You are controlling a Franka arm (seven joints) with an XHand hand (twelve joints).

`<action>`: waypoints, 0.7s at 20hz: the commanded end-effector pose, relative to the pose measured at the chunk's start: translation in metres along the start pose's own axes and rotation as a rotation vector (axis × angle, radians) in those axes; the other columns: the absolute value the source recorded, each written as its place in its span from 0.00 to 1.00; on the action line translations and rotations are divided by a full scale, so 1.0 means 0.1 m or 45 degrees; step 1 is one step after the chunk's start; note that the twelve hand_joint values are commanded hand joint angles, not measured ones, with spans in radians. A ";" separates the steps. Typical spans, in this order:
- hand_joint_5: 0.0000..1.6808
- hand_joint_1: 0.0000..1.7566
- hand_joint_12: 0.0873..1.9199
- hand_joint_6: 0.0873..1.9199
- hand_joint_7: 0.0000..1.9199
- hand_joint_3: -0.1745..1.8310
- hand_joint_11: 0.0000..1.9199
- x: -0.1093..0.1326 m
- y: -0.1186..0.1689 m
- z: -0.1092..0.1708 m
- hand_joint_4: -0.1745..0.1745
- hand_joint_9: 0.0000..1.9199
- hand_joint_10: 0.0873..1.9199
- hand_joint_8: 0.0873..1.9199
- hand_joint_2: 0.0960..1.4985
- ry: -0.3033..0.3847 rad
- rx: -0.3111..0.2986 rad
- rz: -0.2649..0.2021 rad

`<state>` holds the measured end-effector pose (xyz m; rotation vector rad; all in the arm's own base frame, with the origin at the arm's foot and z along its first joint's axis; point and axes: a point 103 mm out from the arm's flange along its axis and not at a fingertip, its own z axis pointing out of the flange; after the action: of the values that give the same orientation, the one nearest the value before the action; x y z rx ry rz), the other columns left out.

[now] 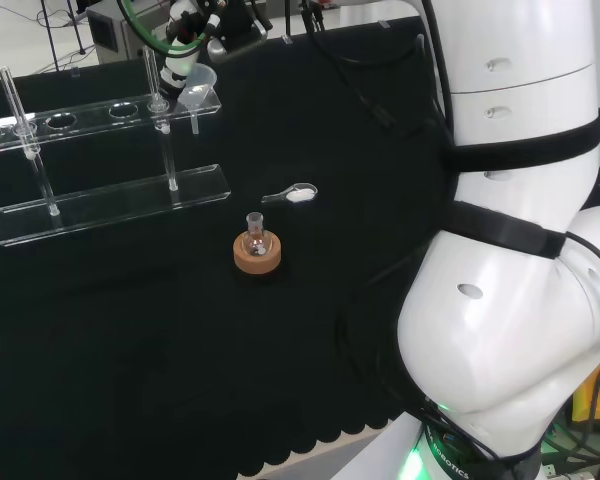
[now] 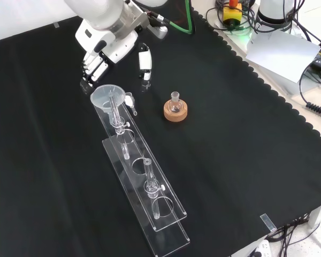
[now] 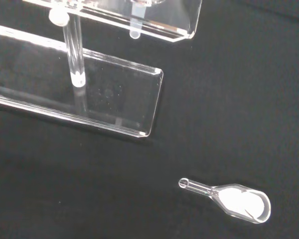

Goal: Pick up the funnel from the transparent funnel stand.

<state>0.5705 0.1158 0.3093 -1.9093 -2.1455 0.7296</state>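
Here funnel (image 2: 106,97) sits in stand (image 2: 150,203), just below robot hand (image 2: 104,53); fingers relaxed, holding nothing.

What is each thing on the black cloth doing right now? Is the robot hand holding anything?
Funnel: sitting in the end hole of the stand, not lifted.
Stand: upright on the cloth.
Robot hand: open, close to the funnel, holding nothing.
Small flask: upright in its cork ring.
Scoop: lying flat, white powder in it.
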 end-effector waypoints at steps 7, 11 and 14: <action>0.03 0.34 0.75 0.00 0.00 0.25 0.20 0.03 0.19 0.10 0.28 0.11 0.43 0.30 0.42 -0.021 -0.018 -0.003; 0.03 0.35 0.75 0.00 0.00 0.25 0.19 0.04 0.24 0.13 0.28 0.11 0.43 0.30 0.42 -0.018 -0.024 -0.009; 0.03 0.35 0.75 0.00 0.00 0.25 0.19 0.04 0.27 0.14 0.28 0.11 0.43 0.31 0.42 -0.018 -0.020 -0.008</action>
<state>0.5848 0.1178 0.2867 -1.9119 -2.1707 0.7284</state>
